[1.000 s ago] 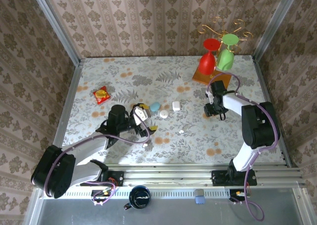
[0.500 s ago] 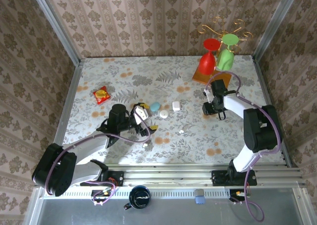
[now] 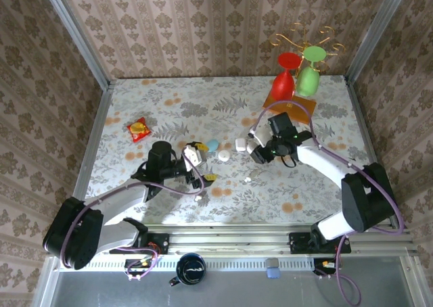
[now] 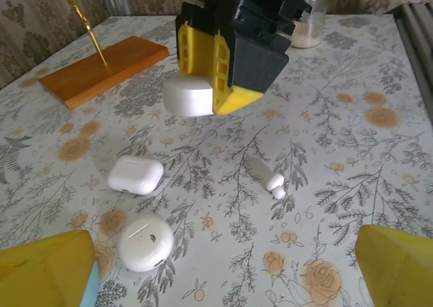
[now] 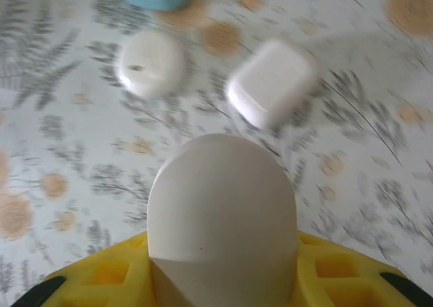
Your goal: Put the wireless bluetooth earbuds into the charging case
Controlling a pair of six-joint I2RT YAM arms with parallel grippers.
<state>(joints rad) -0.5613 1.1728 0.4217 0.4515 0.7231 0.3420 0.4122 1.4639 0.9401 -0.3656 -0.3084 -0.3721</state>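
1. Right gripper [image 3: 255, 150] pinches the case [image 5: 222, 212], right of centre in the top view.
2. Left gripper [image 3: 205, 161] is spread and empty.
3. Earbuds [image 4: 275, 183] lie on the table, lower centre.
4. Likely step: positioning the case. Next: bring it to the open left gripper.
5. Floral table [image 3: 169, 104]; wallpapered walls [image 3: 203, 30].

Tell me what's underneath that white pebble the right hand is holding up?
Bare flowered table, in shadow. The charging case in the right hand hangs above it; a squarish white case and the earbuds lie nearby, not beneath. The case's underside is hidden.
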